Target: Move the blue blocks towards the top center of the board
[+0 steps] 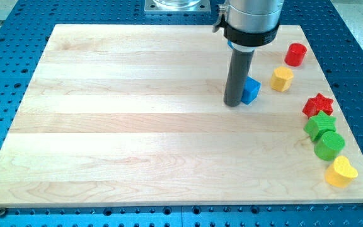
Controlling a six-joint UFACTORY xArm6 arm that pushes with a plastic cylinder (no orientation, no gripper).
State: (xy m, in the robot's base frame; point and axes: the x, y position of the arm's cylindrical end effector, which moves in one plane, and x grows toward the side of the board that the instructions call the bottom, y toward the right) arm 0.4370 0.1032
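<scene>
The blue block [251, 90], an angular piece whose exact shape is partly hidden, sits on the pale wooden tabletop [137, 126] in the upper right part of the board, right of centre. My tip [234, 104] stands touching it, or so nearly that no gap shows, at about nine o'clock from the block; the dark rod rises straight up into the arm's grey collar at the view's top, where a sliver of a second blue piece [230, 45] peeps out at the collar's left edge. There are no fingers on this arm, only the rod, so nothing is held. At about two o'clock from the blue block lies a yellow block [282, 79], and further out the same way a red block [295, 54], roughly cylindrical. Down the right edge, at four to five o'clock, a cluster runs close together: a red star [318, 104], a green block [320, 125], a green cylinder [329, 145] and a yellow heart [341, 171]
</scene>
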